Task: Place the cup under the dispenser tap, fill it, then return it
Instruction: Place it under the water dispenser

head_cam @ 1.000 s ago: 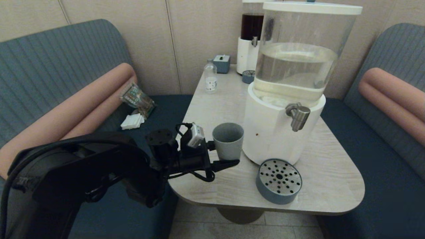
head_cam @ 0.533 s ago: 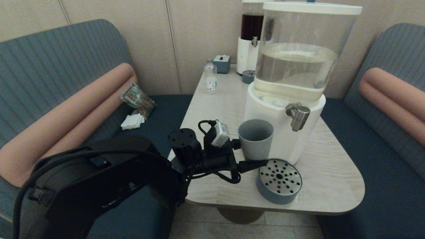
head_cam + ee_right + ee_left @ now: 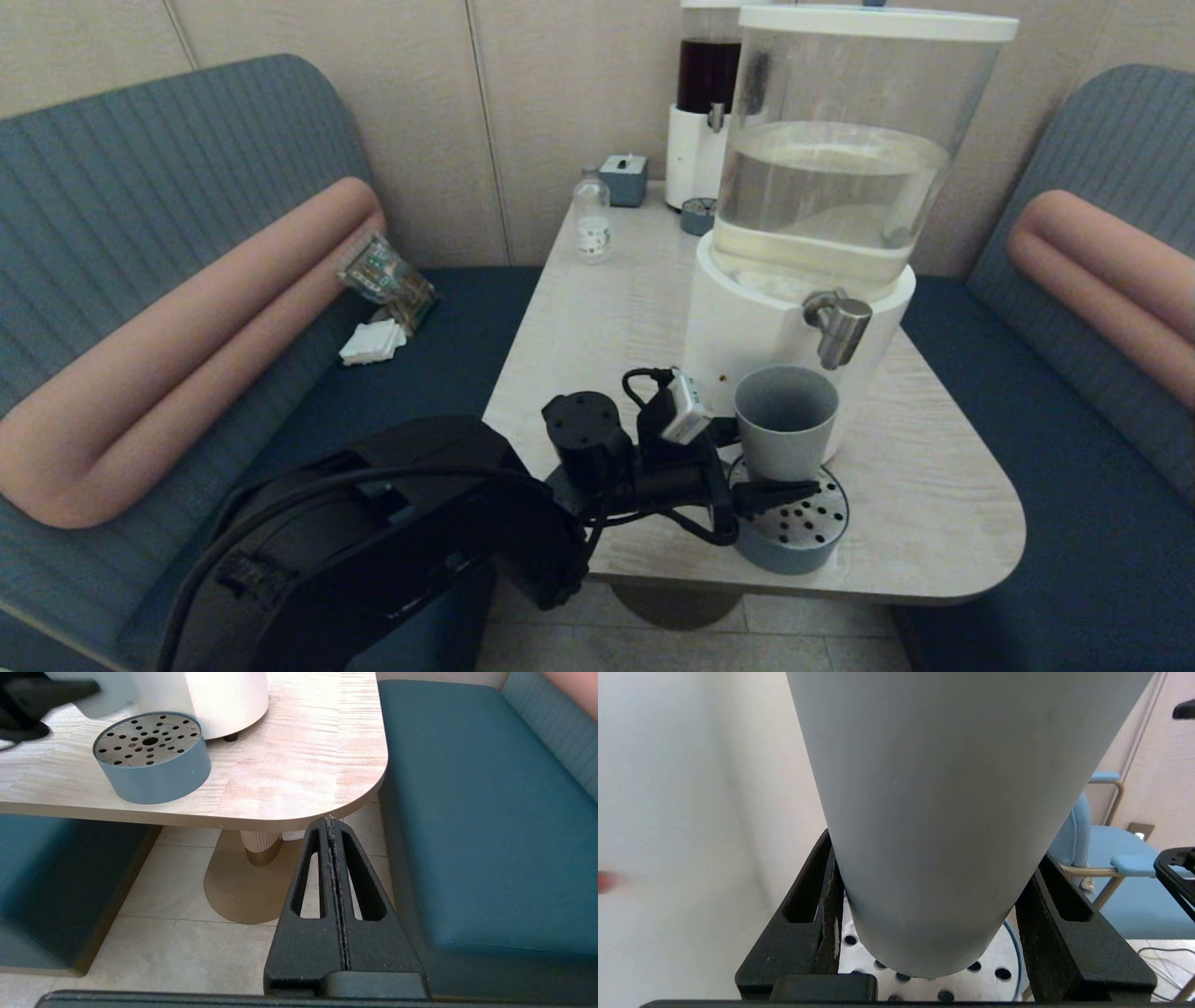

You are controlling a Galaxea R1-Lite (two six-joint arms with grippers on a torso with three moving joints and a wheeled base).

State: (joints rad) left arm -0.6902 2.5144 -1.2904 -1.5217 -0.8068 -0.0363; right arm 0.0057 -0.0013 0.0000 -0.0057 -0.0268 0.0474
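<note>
The grey-blue cup (image 3: 784, 425) stands upright, and my left gripper (image 3: 758, 462) is shut on its lower part. In the left wrist view the cup (image 3: 934, 812) fills the space between the two black fingers (image 3: 817, 905). It is over the far part of the round perforated drip tray (image 3: 798, 541); whether it touches the tray I cannot tell. The brushed-steel tap (image 3: 838, 329) of the big dispenser (image 3: 831, 177) hangs above the cup's right rim. My right gripper (image 3: 331, 823) is shut and empty, parked low off the table's front right corner.
The dispenser's white base (image 3: 747, 345) is right behind the cup. At the back stand a dark-red dispenser (image 3: 708, 84), a small clear bottle (image 3: 592, 224) and a blue box (image 3: 624, 177). The table's front edge (image 3: 840, 583) is close. Blue benches flank the table.
My left gripper has carried the cup to the right, from beside the dispenser base's left side to over the drip tray near the tap. The right arm has not moved.
</note>
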